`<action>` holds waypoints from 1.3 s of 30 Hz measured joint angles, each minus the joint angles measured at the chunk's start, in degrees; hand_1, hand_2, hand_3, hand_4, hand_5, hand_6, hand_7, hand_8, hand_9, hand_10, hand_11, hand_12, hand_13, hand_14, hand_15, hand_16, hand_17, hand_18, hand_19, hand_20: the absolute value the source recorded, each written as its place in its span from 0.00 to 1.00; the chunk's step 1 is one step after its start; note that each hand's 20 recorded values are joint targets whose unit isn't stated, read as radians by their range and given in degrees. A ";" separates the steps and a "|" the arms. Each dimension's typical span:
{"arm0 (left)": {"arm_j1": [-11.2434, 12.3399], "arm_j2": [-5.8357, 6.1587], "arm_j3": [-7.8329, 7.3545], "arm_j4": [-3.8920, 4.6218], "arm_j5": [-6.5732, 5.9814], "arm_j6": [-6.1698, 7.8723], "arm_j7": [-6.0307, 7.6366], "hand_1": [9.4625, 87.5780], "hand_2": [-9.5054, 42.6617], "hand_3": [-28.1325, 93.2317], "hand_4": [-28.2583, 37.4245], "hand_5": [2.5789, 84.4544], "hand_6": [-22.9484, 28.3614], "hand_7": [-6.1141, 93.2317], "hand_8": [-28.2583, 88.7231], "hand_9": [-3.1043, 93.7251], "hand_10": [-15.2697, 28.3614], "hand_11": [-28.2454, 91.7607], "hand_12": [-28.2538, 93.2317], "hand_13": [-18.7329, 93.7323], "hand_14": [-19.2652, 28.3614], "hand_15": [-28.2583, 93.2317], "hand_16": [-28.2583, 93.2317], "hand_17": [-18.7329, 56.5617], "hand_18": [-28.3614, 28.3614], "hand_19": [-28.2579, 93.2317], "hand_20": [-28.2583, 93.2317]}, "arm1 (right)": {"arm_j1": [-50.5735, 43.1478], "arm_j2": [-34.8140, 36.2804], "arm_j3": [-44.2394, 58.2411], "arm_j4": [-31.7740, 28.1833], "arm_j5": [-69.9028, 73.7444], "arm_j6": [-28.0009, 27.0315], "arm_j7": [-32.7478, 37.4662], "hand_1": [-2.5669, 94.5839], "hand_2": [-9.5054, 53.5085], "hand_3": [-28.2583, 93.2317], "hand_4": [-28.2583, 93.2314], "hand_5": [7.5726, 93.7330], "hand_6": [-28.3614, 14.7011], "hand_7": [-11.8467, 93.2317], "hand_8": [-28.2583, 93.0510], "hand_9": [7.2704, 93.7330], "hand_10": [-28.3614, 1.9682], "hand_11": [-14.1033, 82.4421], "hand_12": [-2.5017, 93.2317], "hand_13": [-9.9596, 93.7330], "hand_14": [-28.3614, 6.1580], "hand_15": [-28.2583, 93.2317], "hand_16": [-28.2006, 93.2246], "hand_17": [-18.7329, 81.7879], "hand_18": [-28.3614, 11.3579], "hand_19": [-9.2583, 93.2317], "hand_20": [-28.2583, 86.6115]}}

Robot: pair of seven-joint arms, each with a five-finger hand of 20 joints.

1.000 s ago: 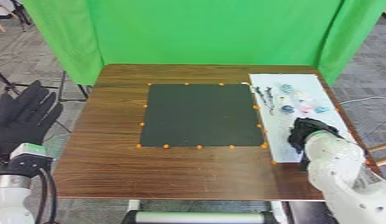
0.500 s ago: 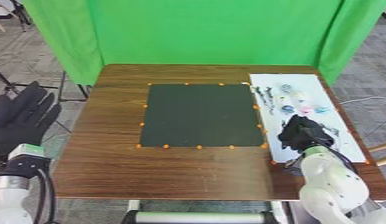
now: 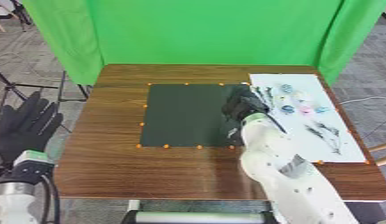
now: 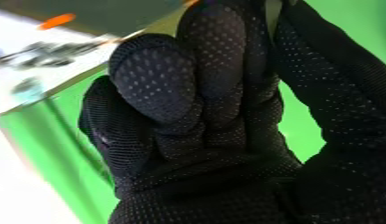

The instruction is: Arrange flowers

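You've got the loose flowers on the white sheet [image 3: 323, 155] at the right side of the table, most of them toward its far end. There's a pink flower [image 3: 306, 108], a blue one [image 3: 288, 108] just beside it, a pale blue-green one [image 3: 322, 109] nearer the sheet's outer edge, and dark leafy sprigs [image 3: 268, 95] along the inner side. A grey, branching sprig [image 3: 330, 136] lies apart from them, closer to you.

And here's your right hand [image 3: 245, 106], over the dark mat's right edge, just beside the sheet. Your right wrist view has the fingers [image 4: 156, 75] curled and the thumb closed in, narrow, pinching a thin pale piece [image 4: 273, 10]; what it belongs to, you can't tell.

The dark mat [image 3: 185, 115] sits mid-table, orange markers [image 3: 166, 146] around its border. Off the left side of the brown table [image 3: 105, 165], your left hand [image 3: 26, 131] is palm-flat, fingers straight and slightly fanned, gripping nothing. Beyond the table's far edge, a green curtain [image 3: 207, 35] hangs.
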 measured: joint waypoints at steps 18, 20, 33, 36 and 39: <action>-3.70 3.74 3.81 1.68 0.03 1.00 -1.66 0.22 0.42 0.82 0.00 0.44 0.55 0.19 0.16 0.35 0.63 0.39 0.30 0.35 0.63 0.47 0.15 0.20 0.70 0.51 0.30 | 8.48 -13.89 -10.86 13.07 0.01 -10.19 1.34 0.47 0.00 0.87 0.24 0.86 0.60 0.54 0.43 0.98 0.59 0.52 0.48 0.97 0.59 0.66 0.55 0.82 0.24 1.00 0.72; -4.84 4.19 4.63 2.00 0.07 1.00 -2.13 0.22 0.42 0.82 0.00 0.44 0.55 0.19 0.16 0.35 0.63 0.39 0.30 0.35 0.63 0.47 0.15 0.20 0.70 0.51 0.29 | 8.18 -14.81 -11.26 13.89 -0.34 -10.25 1.41 0.47 0.00 0.87 0.24 0.86 0.60 0.54 0.43 0.98 0.59 0.52 0.48 0.97 0.59 0.66 0.55 0.82 0.24 1.00 0.72; -9.45 3.97 8.52 3.69 0.20 0.51 -3.55 0.22 0.42 0.81 0.00 0.44 0.55 0.20 0.16 0.35 0.63 0.39 0.31 0.35 0.64 0.48 0.15 0.19 0.71 0.52 0.29 | 5.34 -19.95 -10.11 18.05 -5.15 -9.86 0.98 0.48 0.00 0.86 0.23 0.85 0.61 0.55 0.43 0.98 0.58 0.54 0.47 0.96 0.59 0.67 0.55 0.82 0.24 1.00 0.71; -10.12 3.82 8.78 3.98 0.31 0.33 -4.25 0.22 0.42 0.81 0.00 0.44 0.55 0.20 0.16 0.35 0.64 0.39 0.31 0.35 0.64 0.48 0.15 0.19 0.71 0.53 0.29 | 5.32 -20.15 -10.12 18.06 -5.01 -9.70 1.47 0.48 0.00 0.86 0.23 0.85 0.61 0.55 0.43 0.98 0.58 0.54 0.46 0.96 0.59 0.67 0.55 0.82 0.24 1.00 0.71; -10.70 3.78 8.90 4.10 0.48 0.19 -4.94 0.22 0.42 0.81 0.00 0.44 0.55 0.20 0.16 0.35 0.64 0.39 0.31 0.35 0.64 0.48 0.15 0.19 0.71 0.53 0.28 | 5.30 -20.43 -10.05 18.14 -4.78 -9.65 2.12 0.48 0.00 0.86 0.23 0.85 0.62 0.55 0.42 0.98 0.58 0.54 0.46 0.96 0.59 0.67 0.54 0.82 0.24 1.00 0.71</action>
